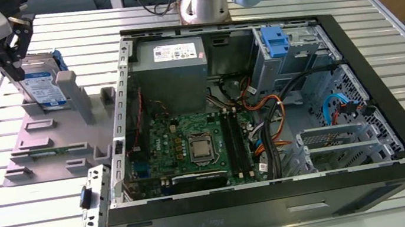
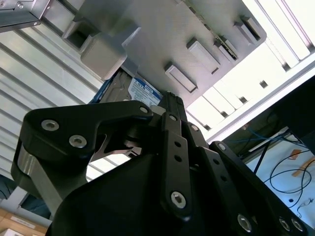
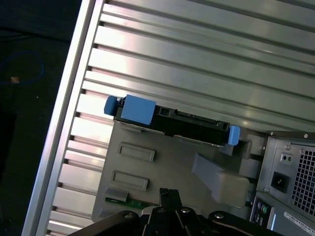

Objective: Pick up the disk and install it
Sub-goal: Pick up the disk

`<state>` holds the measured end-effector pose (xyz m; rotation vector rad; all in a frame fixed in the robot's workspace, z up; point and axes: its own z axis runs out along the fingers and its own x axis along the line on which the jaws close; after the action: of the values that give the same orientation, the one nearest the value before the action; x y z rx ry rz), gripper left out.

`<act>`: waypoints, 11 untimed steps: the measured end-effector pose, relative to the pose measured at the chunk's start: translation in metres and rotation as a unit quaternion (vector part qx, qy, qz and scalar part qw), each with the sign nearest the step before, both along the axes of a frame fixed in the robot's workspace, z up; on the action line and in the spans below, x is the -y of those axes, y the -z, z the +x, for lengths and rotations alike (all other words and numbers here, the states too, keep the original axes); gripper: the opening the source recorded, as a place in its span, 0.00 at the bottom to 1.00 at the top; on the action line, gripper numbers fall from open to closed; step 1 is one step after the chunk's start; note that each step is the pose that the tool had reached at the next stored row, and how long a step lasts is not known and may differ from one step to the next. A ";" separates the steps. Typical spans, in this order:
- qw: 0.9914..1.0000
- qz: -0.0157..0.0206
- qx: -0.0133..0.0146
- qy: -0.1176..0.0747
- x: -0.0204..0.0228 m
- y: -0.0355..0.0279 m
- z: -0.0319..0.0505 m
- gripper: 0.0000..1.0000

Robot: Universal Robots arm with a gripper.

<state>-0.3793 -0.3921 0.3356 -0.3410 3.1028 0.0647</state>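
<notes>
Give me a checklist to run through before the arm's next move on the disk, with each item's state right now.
1. Disk standing upright in the grey stand: ok.
2. Gripper holding the disk: not ok. In the first wrist view, bare stand surface lies between them.
3. Disk's upper edge exposed: ok. Nothing covers it in the first wrist view.
4. Computer case open, side panel off: ok.
5. Free slot in the drive cage: cannot tell.
6. Cables out of the cage's way: cannot tell. They run close beside it.
</notes>
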 end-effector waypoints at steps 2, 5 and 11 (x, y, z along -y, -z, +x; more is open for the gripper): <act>1.000 0.000 0.000 -0.001 0.0000 0.0000 0.0000 0.11; 1.000 0.000 0.000 -0.004 0.0000 0.0000 0.0000 0.11; 1.000 0.000 0.000 -0.008 0.0000 0.0000 0.0000 0.11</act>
<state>-0.3793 -0.3921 0.3356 -0.3646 3.1005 0.0649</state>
